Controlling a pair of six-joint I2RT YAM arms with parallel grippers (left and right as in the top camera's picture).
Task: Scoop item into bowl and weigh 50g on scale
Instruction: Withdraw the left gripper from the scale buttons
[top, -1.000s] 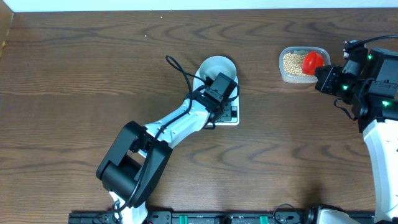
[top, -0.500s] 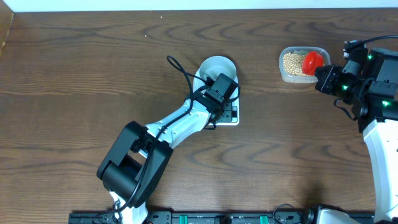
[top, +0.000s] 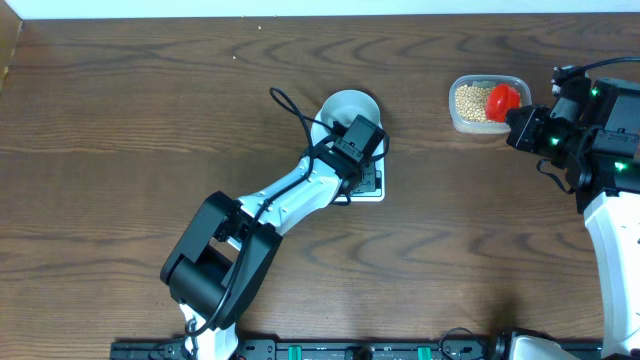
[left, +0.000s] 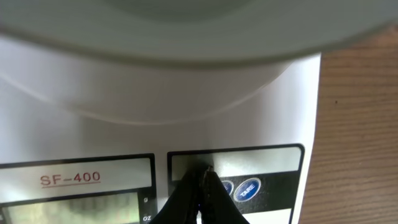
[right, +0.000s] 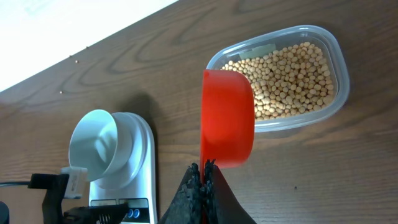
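Both grippers closed up.
Left gripper (left: 200, 186) tips together, maybe touching the flat white rectangular scale (left: 249, 134), lower middle; right gripper (right: 202, 180) clamps a red plastic scoop (right: 227, 118).

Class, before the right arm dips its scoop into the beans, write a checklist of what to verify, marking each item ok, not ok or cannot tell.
1. Bowl sits on the scale: ok.
2. Bowl is empty: ok.
3. Right fingers grip the red scoop: ok.
4. Beans are in the clear tub: ok.
5. Left fingers are off the scale: not ok, their closed tips sit at its button panel.
6. Display reads zero: cannot tell, it is cut off in the left wrist view.
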